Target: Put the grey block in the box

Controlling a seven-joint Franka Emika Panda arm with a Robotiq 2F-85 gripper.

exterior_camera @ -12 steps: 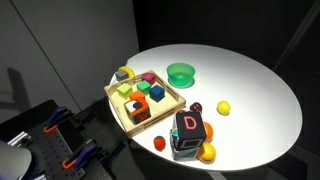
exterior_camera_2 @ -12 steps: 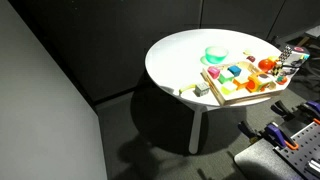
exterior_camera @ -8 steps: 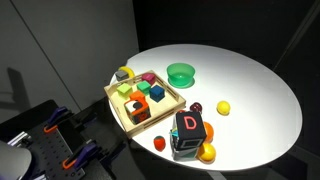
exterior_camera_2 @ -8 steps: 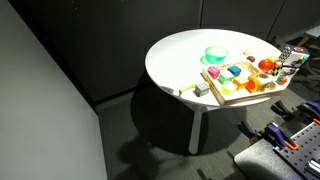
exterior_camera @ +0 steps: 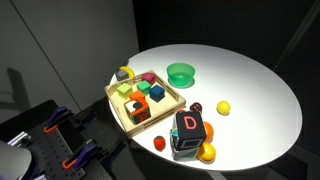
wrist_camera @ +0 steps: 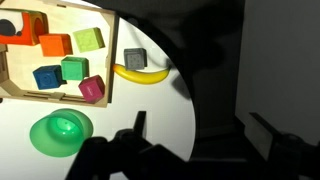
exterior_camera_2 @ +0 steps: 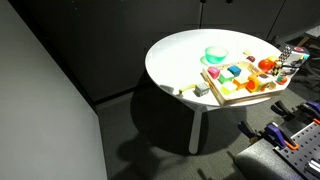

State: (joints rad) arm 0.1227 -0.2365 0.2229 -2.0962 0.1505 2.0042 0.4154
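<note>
The gripper (wrist_camera: 200, 132) fills the near edge of the wrist view. Its two dark fingers (wrist_camera: 140, 125) are spread wide apart and hold nothing.

In an exterior view, the near side of the round table (exterior_camera: 255, 85) bears a dark cube (exterior_camera: 188, 130) marked with a red D. An orange ball (exterior_camera: 207, 153) lies just beside the cube's near right corner, and a strawberry (exterior_camera: 158, 144) lies to its left. A little farther in, a yellow ball (exterior_camera: 223, 108) lies to the right. On the left stands the box (exterior_camera: 157, 114), with coloured blocks (exterior_camera: 140, 100) inside it.

The grey block (wrist_camera: 134, 60) sits on the table outside the box, just beside its far left wall. A banana (wrist_camera: 140, 73) lies against the block. Farthest is the green bowl (exterior_camera: 181, 73), right of the grey block and near the box's far corner.
</note>
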